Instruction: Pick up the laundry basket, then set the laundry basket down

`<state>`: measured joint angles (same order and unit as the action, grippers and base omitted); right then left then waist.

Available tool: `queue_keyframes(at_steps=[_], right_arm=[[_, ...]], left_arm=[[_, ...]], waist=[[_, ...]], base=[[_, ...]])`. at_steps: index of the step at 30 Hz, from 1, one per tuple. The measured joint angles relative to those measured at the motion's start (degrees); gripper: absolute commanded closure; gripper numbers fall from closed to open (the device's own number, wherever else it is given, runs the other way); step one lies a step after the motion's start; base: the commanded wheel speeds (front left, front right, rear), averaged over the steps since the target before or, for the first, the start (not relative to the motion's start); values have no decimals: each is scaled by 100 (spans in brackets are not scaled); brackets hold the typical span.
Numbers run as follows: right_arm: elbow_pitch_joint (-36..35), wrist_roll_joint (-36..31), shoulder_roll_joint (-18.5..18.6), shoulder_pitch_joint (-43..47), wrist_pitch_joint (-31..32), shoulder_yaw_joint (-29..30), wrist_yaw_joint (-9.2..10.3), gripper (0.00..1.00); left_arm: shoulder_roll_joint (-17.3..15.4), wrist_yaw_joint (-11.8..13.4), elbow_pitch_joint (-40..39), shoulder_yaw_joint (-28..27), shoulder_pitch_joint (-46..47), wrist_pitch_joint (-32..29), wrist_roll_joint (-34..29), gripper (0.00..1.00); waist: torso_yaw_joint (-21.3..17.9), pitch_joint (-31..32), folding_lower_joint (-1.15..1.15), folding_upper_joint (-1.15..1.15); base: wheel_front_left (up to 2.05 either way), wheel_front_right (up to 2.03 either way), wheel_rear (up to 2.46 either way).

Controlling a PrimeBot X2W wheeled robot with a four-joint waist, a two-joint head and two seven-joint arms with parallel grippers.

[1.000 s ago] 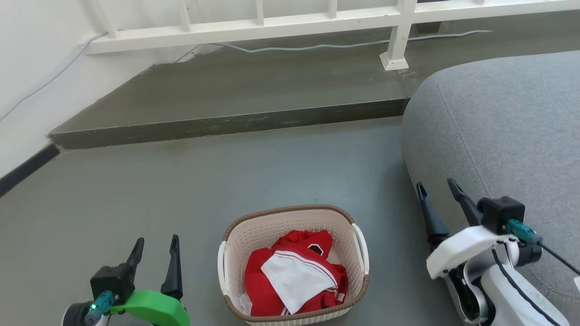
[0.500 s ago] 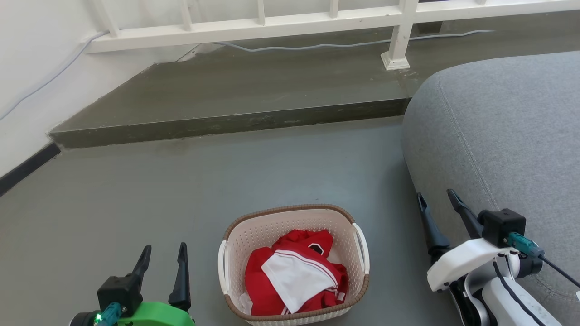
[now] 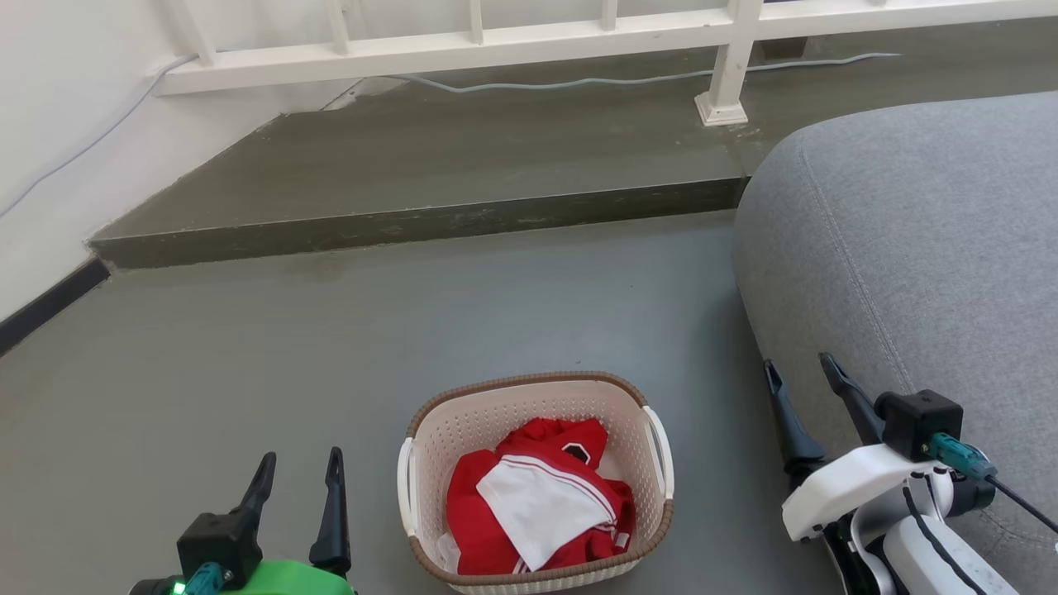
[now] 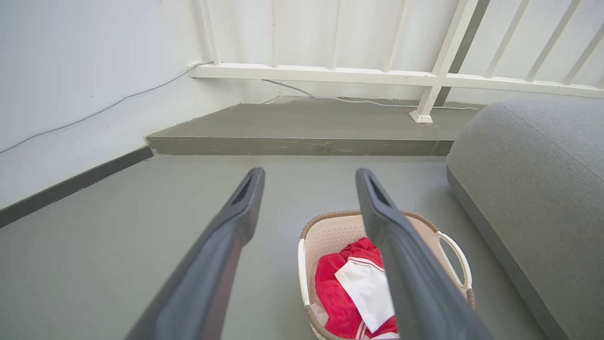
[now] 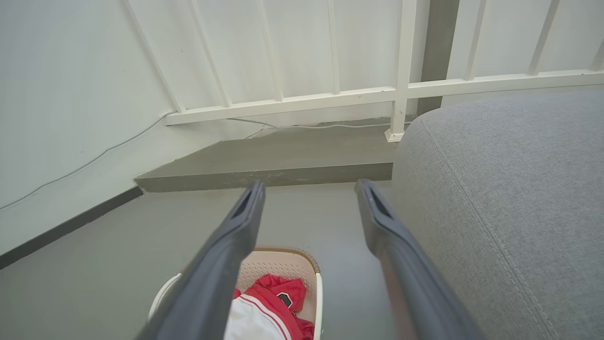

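Though rounded, laundry basket (image 3: 471,421) is perforated.

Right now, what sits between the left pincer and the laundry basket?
Nothing: the head view shows a bare strip of grey floor between the left pincer and the laundry basket.

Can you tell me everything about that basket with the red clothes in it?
The laundry basket is cream-white plastic full of little holes, rounded-rectangular, with a brown woven-look rim and a white handle on each side. It stands upright on the grey floor, holding crumpled red and white clothes. The left gripper and right gripper sit beside it, not touching.
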<state>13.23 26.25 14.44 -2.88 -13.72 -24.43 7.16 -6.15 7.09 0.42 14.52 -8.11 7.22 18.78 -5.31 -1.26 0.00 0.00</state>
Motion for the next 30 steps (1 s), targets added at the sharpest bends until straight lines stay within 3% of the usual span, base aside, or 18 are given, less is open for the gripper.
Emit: queue_keyframes(at_steps=[17, 18, 30], right_arm=[[-241, -160, 0, 110, 149, 168, 2, 0], [-247, -160, 0, 110, 174, 177, 2, 100], [-4, 147, -189, 361, 175, 194, -75, 100]], left_arm=[[156, 4, -516, -160, -248, -319, -279, 0], [158, 4, -528, -166, -265, -323, -294, 100], [187, 2, -316, -15, -349, -336, 12, 100]], waist=[[14, -48, 0, 0], [16, -50, 0, 0], [44, -53, 0, 0]], base=[[0, 0, 0], [0, 0, 0], [0, 0, 0]])
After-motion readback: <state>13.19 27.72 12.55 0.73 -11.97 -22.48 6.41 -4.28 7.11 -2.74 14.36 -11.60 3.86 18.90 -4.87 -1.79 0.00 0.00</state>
